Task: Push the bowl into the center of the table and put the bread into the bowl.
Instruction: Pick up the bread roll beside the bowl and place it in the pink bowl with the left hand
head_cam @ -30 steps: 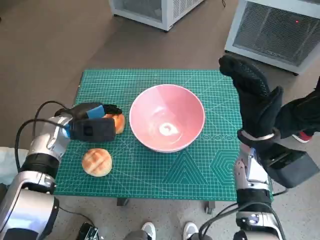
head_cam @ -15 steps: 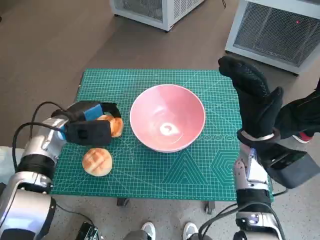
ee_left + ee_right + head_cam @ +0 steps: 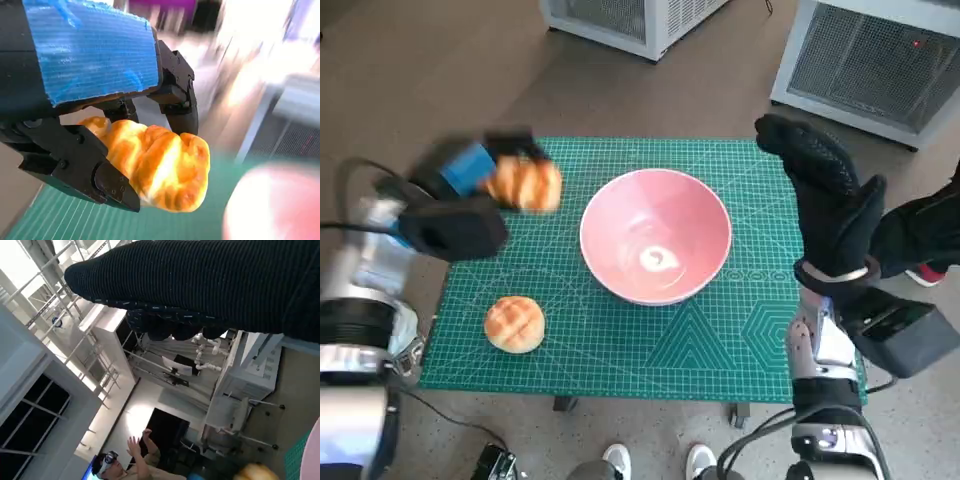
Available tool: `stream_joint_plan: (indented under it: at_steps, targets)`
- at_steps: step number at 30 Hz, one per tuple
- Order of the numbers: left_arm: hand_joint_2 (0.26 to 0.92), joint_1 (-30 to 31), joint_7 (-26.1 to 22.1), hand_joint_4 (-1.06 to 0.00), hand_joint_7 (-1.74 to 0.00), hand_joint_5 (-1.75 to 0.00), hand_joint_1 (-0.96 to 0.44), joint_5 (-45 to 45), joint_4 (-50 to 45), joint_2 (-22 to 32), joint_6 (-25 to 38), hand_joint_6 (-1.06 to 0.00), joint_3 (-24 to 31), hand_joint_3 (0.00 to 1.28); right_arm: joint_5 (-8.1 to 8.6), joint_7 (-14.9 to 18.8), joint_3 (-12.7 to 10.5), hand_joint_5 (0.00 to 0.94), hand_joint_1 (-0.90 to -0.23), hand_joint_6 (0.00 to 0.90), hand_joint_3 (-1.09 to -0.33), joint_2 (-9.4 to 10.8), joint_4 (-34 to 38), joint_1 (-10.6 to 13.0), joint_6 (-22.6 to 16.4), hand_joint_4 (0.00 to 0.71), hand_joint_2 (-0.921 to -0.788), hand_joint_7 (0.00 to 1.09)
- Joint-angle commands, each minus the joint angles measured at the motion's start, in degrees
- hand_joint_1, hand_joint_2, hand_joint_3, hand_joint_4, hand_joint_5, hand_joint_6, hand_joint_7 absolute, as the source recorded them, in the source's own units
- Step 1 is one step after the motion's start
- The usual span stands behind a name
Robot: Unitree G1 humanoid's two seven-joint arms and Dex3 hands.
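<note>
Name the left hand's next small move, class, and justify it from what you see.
Probably carry the croissant sideways until it hangs over the pink bowl. The left hand already holds it lifted off the mat, beside the bowl, which sits about mid-table.

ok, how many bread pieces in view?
2. One bread is held by the left hand, lifted left of the bowl. The round bun lies on the mat's near-left area. None seem hidden.

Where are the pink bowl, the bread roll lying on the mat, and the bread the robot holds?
pink bowl (image 3: 655, 205), head view, inner wall.
bread roll on the mat (image 3: 514, 323), head view, top crust.
held bread (image 3: 160, 170), left wrist view, glazed side.
</note>
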Motion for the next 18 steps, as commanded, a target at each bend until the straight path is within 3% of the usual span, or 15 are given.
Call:
stream_joint_plan:
  at_steps: [1, 8, 18]
  targets:
    - [0.91, 2.43, 3.95, -0.82, -1.16, -0.99, 0.0, -1.39, -7.51, -0.8, -1.48, -0.67, 2.71, 0.01, 0.67, 0.65, -0.34, 0.002, -0.763, 0.216, -0.747, 0.27, 0.74, 1.14, 0.49, 0.27, -0.921, 0.41]
    - [0.907, 4.82, 8.91, -0.84, -1.14, -0.97, 0.0, 1.4, -16.49, -4.58, -1.21, -0.68, 2.1, 0.0, 0.72, 0.87, -0.47, 0.001, -0.763, 0.21, -0.747, 0.42, 1.25, 0.97, 0.23, 0.27, -0.921, 0.41]
    - [0.919, 3.43, 7.49, -0.8, -1.11, -1.07, 0.0, 6.07, -18.21, -11.12, -2.68, -0.65, -4.77, 0.01, 0.66, 1.11, -0.57, 0.001, -0.763, 0.207, -0.748, 0.83, 1.74, 0.96, -0.14, 0.27, -0.921, 0.41]
